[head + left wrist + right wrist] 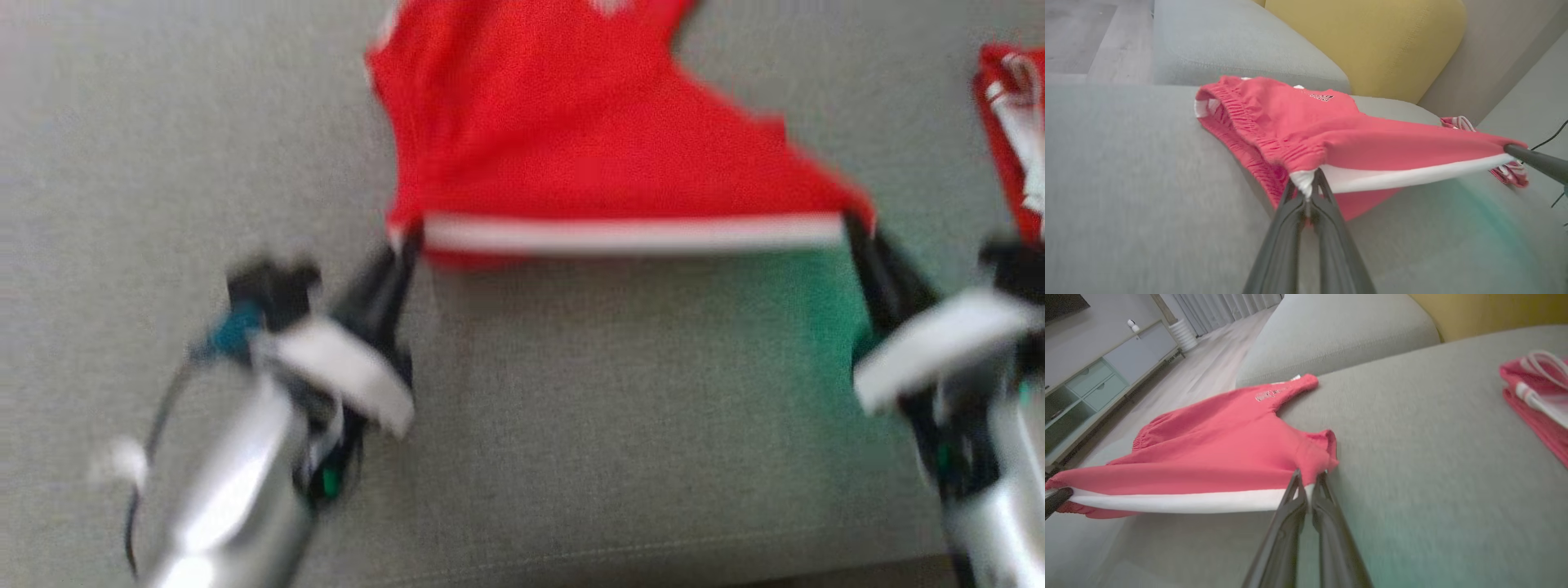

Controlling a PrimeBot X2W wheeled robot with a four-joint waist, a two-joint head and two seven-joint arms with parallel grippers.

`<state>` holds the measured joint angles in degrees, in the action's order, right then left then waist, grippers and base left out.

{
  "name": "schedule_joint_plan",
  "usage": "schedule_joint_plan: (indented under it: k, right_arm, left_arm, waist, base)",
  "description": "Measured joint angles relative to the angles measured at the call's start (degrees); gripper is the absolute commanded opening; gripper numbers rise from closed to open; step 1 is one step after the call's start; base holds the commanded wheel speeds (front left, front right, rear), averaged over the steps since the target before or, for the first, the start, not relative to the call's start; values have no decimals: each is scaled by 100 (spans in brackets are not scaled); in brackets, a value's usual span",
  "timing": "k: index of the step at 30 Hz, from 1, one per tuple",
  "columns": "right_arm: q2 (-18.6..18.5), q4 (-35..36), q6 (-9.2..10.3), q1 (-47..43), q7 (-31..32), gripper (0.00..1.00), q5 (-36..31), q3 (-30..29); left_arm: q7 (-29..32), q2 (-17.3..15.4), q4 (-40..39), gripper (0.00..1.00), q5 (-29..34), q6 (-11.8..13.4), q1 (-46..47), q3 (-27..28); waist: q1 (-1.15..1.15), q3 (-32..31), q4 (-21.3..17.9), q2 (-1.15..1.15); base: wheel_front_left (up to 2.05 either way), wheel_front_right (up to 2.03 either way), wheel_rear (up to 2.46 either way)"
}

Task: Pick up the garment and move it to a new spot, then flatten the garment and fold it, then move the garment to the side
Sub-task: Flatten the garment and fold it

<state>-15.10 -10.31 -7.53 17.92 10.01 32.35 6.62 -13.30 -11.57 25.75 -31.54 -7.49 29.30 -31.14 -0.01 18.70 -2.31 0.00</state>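
The garment (588, 139) is red with a white band along its near edge, spread over the grey sofa seat (571, 408). My left gripper (406, 239) is shut on the band's left corner, and my right gripper (853, 222) is shut on its right corner. The near edge is lifted and stretched taut between them, while the far part rests on the cushion. The left wrist view has the garment (1306, 122) pinched at my left gripper (1308, 185), elastic waistband bunched to the left. In the right wrist view my right gripper (1308, 479) pinches the garment (1220, 449) beside a plain leg hem.
Another red and white garment (1016, 139) lies folded at the right of the seat, also seen as the folded pile (1539, 400). A yellow cushion (1372, 41) stands behind the seat. A grey armrest (1331, 330) borders the far side, with wood floor and a cabinet (1090, 384) beyond.
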Motion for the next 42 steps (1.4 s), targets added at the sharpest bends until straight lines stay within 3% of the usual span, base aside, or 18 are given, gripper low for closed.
schedule_joint_plan:
  k: [5,10,14,19,22,27,34,42]
  right_arm:
    - [114,1011,-1,-1920,503,0,-54,-408]
    - [531,2240,0,-3819,1090,0,-176,-1044]
    - [767,2902,0,-4283,1434,0,-196,-1418]
    - [672,3051,0,-3184,1973,0,-361,-1492]
    - [330,2940,-1,-2412,2294,0,-478,-1323]
    - [69,2477,0,-1177,2784,0,-385,-1251]
    - [-216,1433,0,582,3428,0,-359,-1221]
    - [-392,301,0,1875,3723,0,-470,-987]
  left_arm:
    - [104,-177,-1098,0,-193,414,-1812,-178]
    - [376,-344,-2319,0,-387,901,-3375,-372]
    - [638,-425,-3051,0,-520,1126,-3780,-397]
    - [1105,-401,-3582,0,-648,1211,-3318,-385]
    - [1452,-350,-3810,0,-760,1213,-2995,-415]
    - [1761,96,-3930,0,-1028,1412,-2406,-356]
    - [1792,601,-3234,0,-1140,1669,-1361,-80]
    - [1596,854,-2136,0,-1314,1611,-461,-142]
  waist:
    - [0,-638,29,0]
    - [-1,-1068,113,0]
    - [-1,-1057,230,0]
    - [0,-839,398,0]
    - [0,-715,522,0]
    - [0,-422,769,0]
    - [1,129,1116,0]
    - [2,683,1536,0]
  base:
    - [0,0,0]
    - [0,0,0]
    - [0,0,0]
    - [0,0,0]
    - [0,0,0]
    - [0,0,0]
    - [0,0,0]
    - [0,0,0]
